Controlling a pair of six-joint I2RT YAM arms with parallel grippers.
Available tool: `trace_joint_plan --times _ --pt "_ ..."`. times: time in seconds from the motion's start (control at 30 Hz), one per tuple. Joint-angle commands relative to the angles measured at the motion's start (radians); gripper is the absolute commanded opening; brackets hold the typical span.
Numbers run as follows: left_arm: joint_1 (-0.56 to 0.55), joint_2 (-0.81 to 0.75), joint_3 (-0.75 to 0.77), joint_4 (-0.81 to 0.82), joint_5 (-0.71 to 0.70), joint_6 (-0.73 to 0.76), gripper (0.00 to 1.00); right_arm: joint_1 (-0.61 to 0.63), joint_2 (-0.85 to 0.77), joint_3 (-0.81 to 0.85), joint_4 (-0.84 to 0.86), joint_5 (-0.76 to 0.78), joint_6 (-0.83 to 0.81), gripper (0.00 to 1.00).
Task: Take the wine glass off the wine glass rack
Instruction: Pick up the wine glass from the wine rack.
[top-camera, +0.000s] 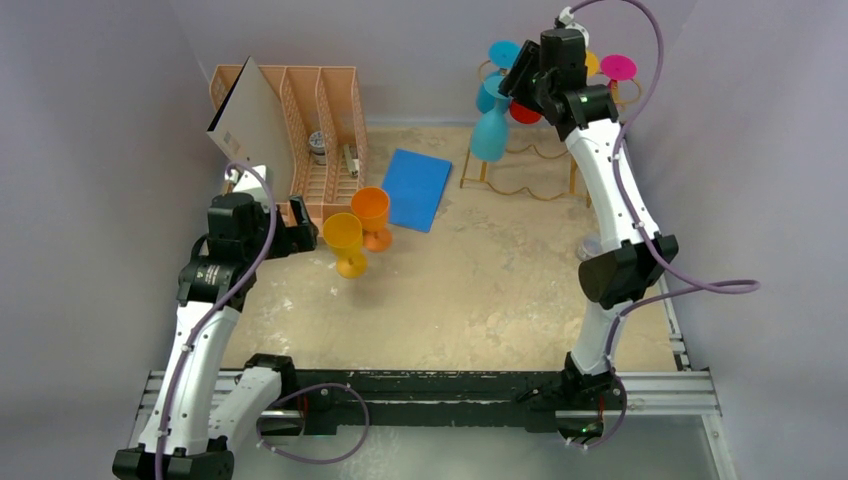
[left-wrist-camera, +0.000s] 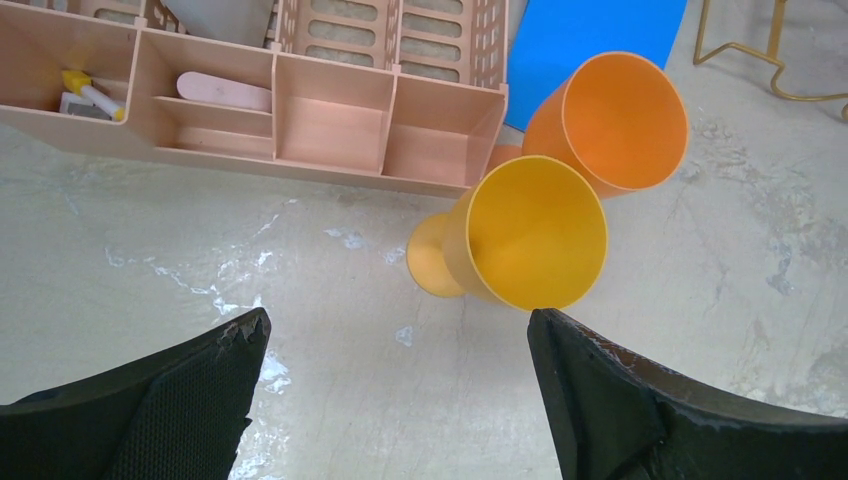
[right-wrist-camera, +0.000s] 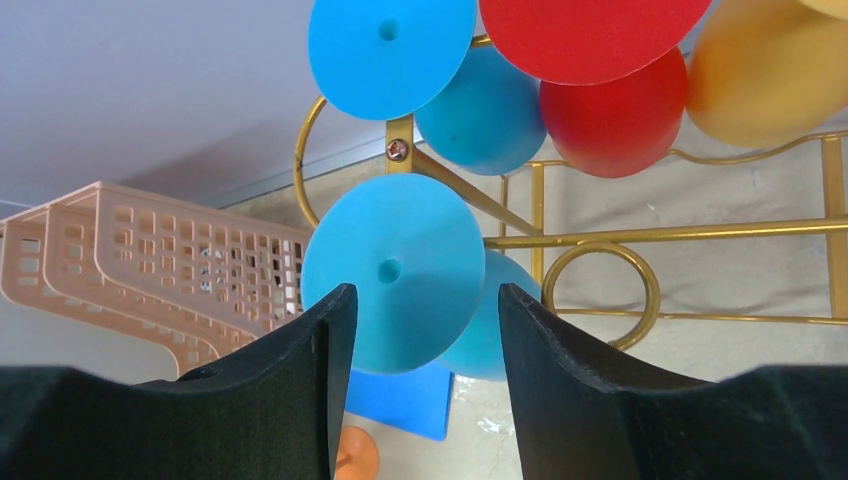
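The wine glass (right-wrist-camera: 390, 270) nearest the right arm is a light blue one, hanging upside down from the wine glass rack (right-wrist-camera: 600, 235) at the far right of the counter (top-camera: 480, 290). In the overhead view its bowl (top-camera: 489, 135) points down beside the rack's slim gold legs and wavy lower bar (top-camera: 520, 190). Its round foot faces the right wrist camera and sits in the gap between the two black fingers of the right end effector (right-wrist-camera: 425, 292). The fingers are spread apart on either side of the foot. The left finger (right-wrist-camera: 310, 380) covers the foot's lower left edge, and whether either finger touches it cannot be told. More glasses hang from the same top rails: a second blue glass (right-wrist-camera: 390, 40) just above, a red glass (right-wrist-camera: 590, 30) to its right, and an orange-yellow glass (right-wrist-camera: 770, 70) further right.

A blue sheet (top-camera: 415, 188) lies flat on the counter left of the rack. Left again stands a peach slotted organizer (top-camera: 320, 120) at the far left. Just in front of it stand an orange cup (left-wrist-camera: 610, 120) and a yellow cup (left-wrist-camera: 530, 235), upright and close together. The left end effector (left-wrist-camera: 398, 318) hangs near the yellow cup with its fingers wide apart and nothing between them.
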Motion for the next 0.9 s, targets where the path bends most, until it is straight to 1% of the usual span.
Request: trace_joint_plan --times 0.0,0.17,0.23,0.3,0.4,0.57,0.8,0.87 --pt "0.008 -0.004 0.058 -0.003 0.005 -0.022 1.00 -0.012 0.005 0.018 0.036 -0.006 0.022 0.56" --pt "0.008 0.002 0.071 0.008 0.020 -0.041 1.00 -0.025 -0.005 -0.029 0.080 -0.036 0.044 0.55" --pt "0.007 -0.001 0.075 0.004 0.021 -0.036 1.00 -0.034 -0.004 -0.039 0.088 -0.052 0.051 0.52" --pt "0.008 -0.004 0.075 -0.004 0.016 -0.032 1.00 -0.039 -0.003 -0.041 0.091 -0.062 0.058 0.50" --pt "0.008 -0.005 0.072 -0.005 0.004 -0.048 1.00 -0.043 0.003 -0.048 0.110 -0.068 0.062 0.50" --pt "0.007 0.005 0.075 0.004 0.034 -0.068 1.00 -0.049 0.032 -0.013 0.107 -0.092 0.063 0.47" --pt "0.008 0.006 0.090 -0.012 0.021 -0.062 1.00 -0.057 0.027 -0.025 0.122 -0.118 0.090 0.36" --pt "0.008 0.007 0.092 -0.014 0.022 -0.062 1.00 -0.058 0.020 -0.032 0.126 -0.118 0.090 0.34"
